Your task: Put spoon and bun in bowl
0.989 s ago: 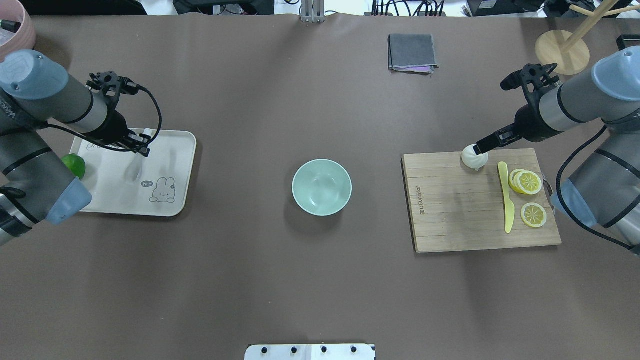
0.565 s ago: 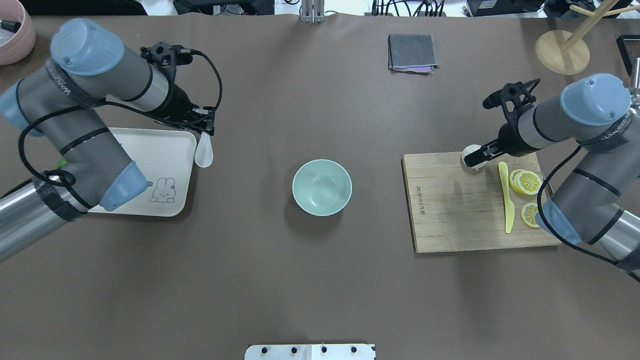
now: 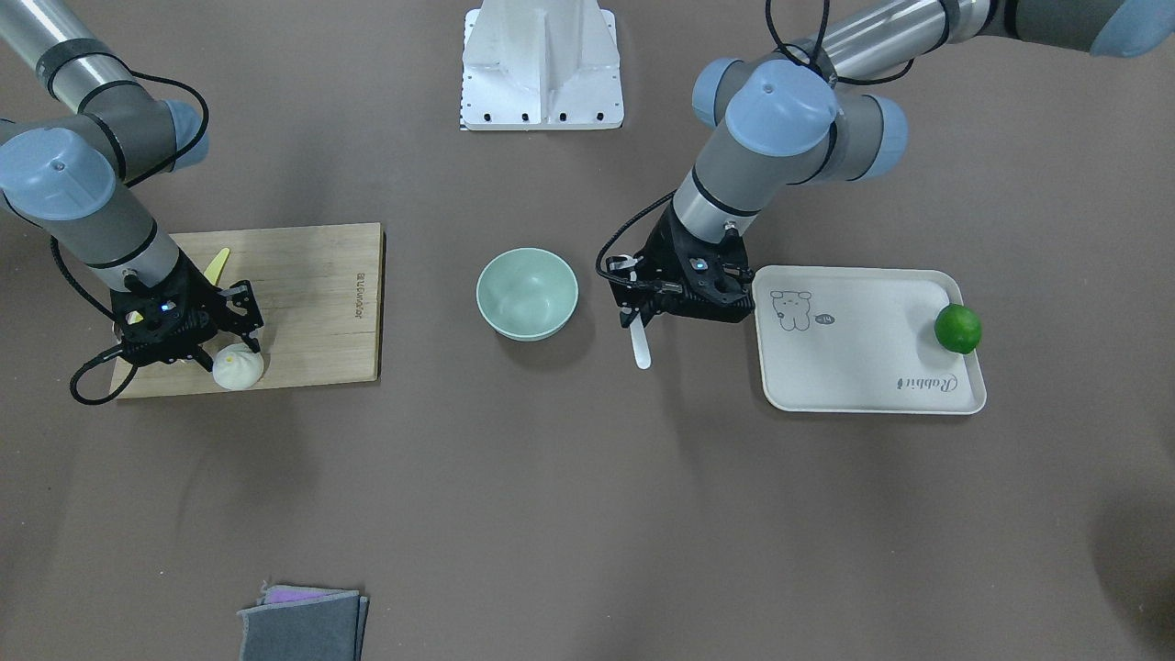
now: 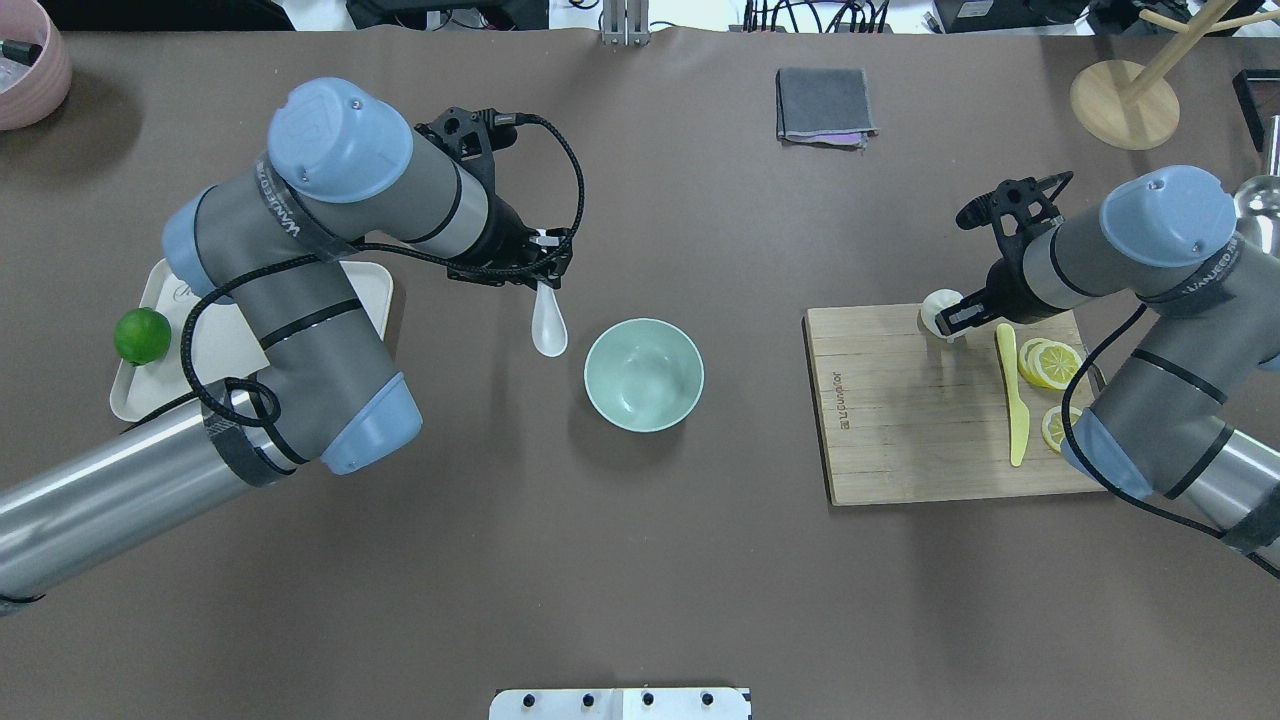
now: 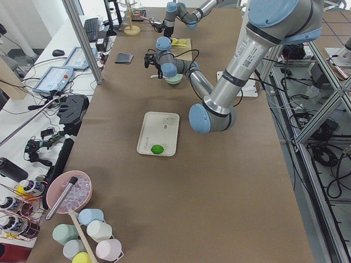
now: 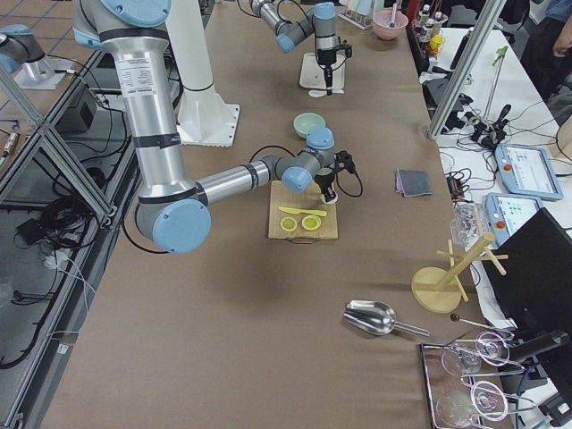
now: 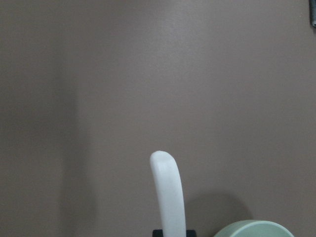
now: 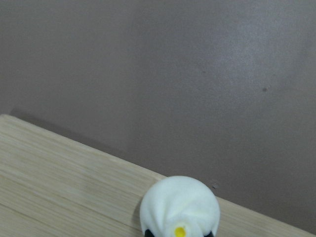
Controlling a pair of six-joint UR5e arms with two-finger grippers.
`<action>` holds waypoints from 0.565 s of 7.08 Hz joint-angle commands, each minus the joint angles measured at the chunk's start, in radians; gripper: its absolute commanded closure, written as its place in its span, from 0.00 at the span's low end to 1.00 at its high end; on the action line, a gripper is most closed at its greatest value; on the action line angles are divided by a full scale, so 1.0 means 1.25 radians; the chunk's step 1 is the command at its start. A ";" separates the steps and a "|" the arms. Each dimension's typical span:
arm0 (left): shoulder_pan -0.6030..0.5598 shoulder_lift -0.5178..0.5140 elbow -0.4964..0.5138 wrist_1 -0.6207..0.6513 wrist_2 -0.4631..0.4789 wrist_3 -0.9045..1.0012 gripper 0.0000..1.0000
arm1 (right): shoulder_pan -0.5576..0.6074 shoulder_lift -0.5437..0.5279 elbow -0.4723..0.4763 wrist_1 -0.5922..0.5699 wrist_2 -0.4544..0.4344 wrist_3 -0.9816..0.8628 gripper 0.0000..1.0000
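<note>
My left gripper (image 4: 545, 272) is shut on the handle of the white spoon (image 4: 548, 326), which hangs above the table just left of the mint-green bowl (image 4: 644, 375). In the front view the spoon (image 3: 641, 347) is to the right of the bowl (image 3: 527, 294). The left wrist view shows the spoon (image 7: 168, 192) and the bowl's rim (image 7: 252, 229). My right gripper (image 4: 950, 315) is closing on the white bun (image 4: 937, 303) at the far left corner of the cutting board (image 4: 920, 430). The right wrist view shows the bun (image 8: 180, 207) with its yellow dot.
A cream tray (image 3: 872, 367) with a green lime (image 4: 141, 335) lies at the left. A yellow knife (image 4: 1015, 400) and lemon slices (image 4: 1055, 365) lie on the board. A grey cloth (image 4: 825, 105) and a wooden stand (image 4: 1125, 105) are at the far side.
My left arm has carried the spoon from over the tray rightward to beside the bowl. My right arm has shifted slightly, its gripper staying at the bun.
</note>
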 commanded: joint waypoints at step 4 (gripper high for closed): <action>0.159 -0.053 0.042 -0.009 0.198 -0.082 0.94 | -0.010 0.078 0.071 -0.006 0.022 0.134 1.00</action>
